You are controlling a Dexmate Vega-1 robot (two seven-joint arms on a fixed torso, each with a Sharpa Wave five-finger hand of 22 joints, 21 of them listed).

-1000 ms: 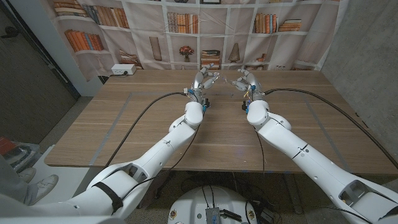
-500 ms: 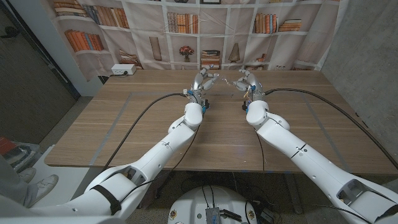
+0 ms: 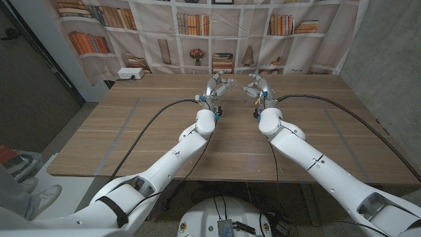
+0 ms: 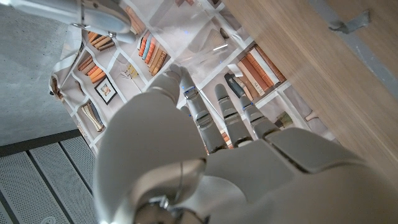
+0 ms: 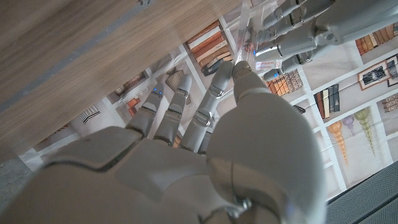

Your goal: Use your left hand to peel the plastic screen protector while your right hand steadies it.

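Clear thin plastic screen protector [image 5: 244, 28] sits raised over wooden table [image 3: 151, 131], pinched btwn left hand [image 3: 216, 85] & right hand [image 3: 258, 85]. Left should peel slowly w/ right gripping firm.

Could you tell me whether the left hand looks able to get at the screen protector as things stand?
Probably yes. The left hand is raised just across from the right hand, with the clear screen protector held up between them; the left hand's fingertips already appear to touch it, with nothing between.
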